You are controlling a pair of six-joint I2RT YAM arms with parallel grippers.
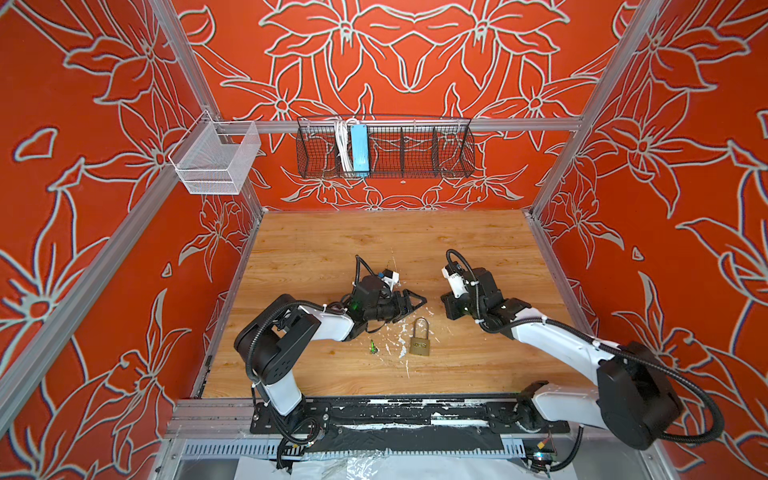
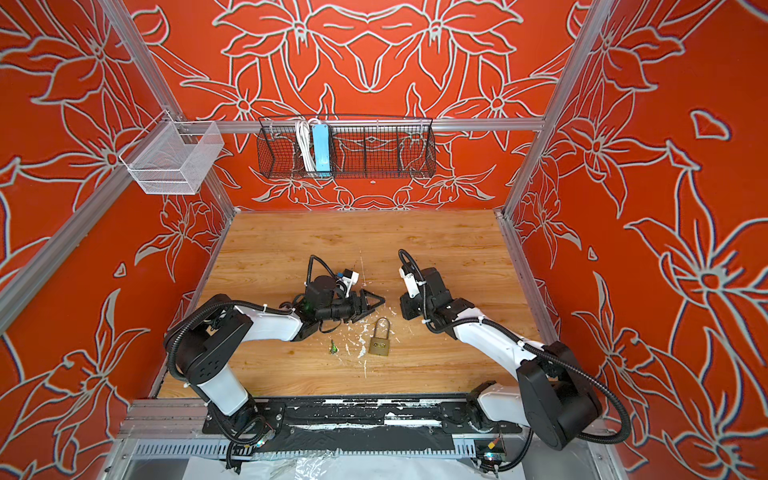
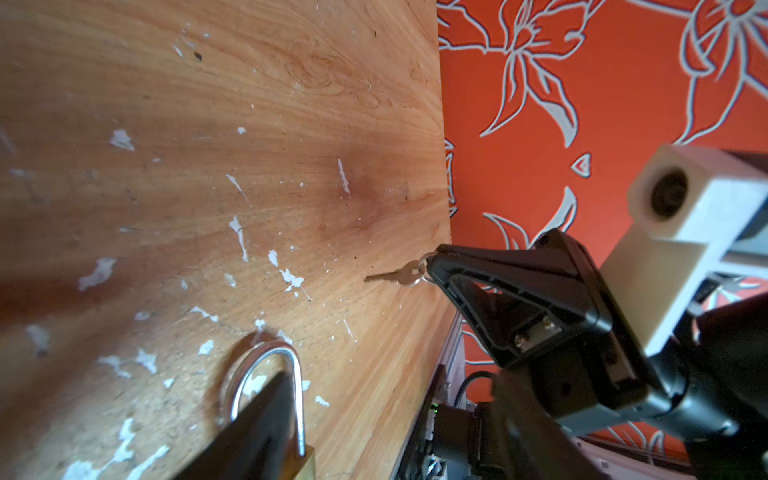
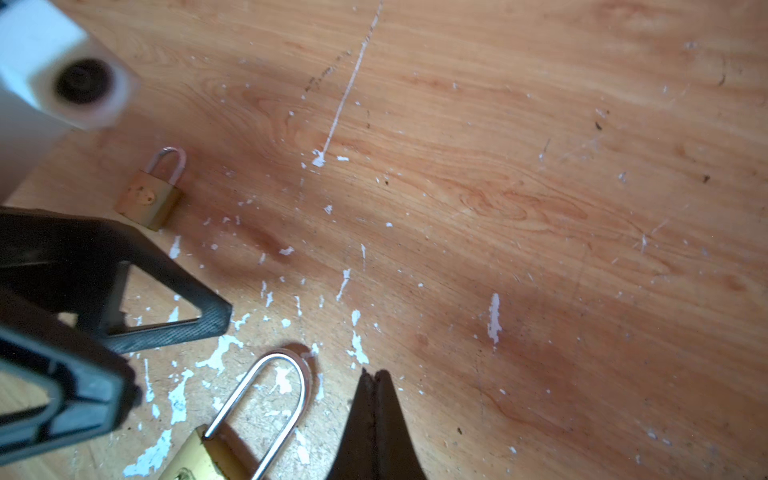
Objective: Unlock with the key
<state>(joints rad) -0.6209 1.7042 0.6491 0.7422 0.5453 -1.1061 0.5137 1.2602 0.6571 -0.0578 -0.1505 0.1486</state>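
A brass padlock [image 1: 420,341] [image 2: 379,344] with a long steel shackle [image 4: 286,374] [image 3: 270,361] lies flat on the wooden table [image 1: 332,249]. My left gripper [image 1: 415,309] [image 2: 374,308] hovers just behind it, open and holding nothing; its two black fingers [image 4: 166,307] stand well apart. My right gripper [image 4: 374,374] [image 3: 432,264] is shut, tips down, to the right of the shackle. A small silver key [image 3: 392,275] on a ring sticks out from its tips in the left wrist view. The key is hidden in the right wrist view and in both top views.
A smaller brass padlock [image 4: 149,195] lies beyond the left gripper. A small green item [image 1: 374,347] [image 2: 333,347] rests left of the big padlock. White paint flecks [image 4: 353,340] dot the wood. Wire baskets [image 1: 384,145] hang on the back wall.
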